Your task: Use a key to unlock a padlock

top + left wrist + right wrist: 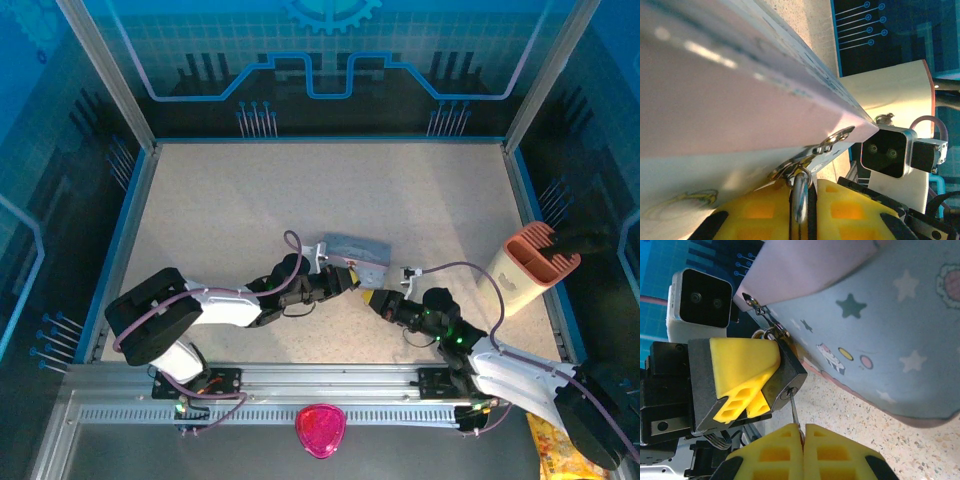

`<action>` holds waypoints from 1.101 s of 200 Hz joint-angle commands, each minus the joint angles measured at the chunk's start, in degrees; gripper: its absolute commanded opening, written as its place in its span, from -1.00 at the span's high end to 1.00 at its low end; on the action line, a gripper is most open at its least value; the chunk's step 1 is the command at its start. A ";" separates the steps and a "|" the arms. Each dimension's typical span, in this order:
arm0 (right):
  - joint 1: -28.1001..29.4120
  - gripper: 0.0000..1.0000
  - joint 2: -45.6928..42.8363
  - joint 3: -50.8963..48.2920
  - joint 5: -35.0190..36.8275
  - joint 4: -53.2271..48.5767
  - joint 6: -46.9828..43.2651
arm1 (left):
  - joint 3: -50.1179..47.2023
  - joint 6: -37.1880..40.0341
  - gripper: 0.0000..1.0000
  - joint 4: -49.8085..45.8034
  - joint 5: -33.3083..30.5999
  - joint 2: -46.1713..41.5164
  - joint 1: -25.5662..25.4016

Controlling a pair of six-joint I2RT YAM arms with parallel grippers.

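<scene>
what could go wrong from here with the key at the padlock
The key is thin and pinched only at its end by the right fingers; it may slip or bend when turned. The padlock is hooked to the tin and the left fingers grip just its body, so pushing might tilt it or drag the tin.

A speckled beige table (300, 220) forms the cell's floor. Behind it and at both its sides stand blue walls (330, 60) printed with circuit lines, framed by grey posts (108, 70). A slotted metal rail (320, 385) runs along its near edge. Light falls evenly on it.
</scene>
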 commanded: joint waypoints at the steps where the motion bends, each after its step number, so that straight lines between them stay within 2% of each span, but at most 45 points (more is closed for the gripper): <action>1: -0.67 1.00 -0.62 -1.87 -0.70 1.96 0.10 | -0.29 0.28 1.00 5.50 1.44 -2.50 0.21; 117: -2.38 1.00 0.37 -2.05 -1.76 5.50 0.90 | -1.45 -1.53 1.00 9.72 2.80 -3.21 -0.29; 220: -3.69 1.00 16.60 -0.59 -5.50 23.76 3.13 | -2.16 -4.54 1.00 15.96 3.02 -3.01 -1.48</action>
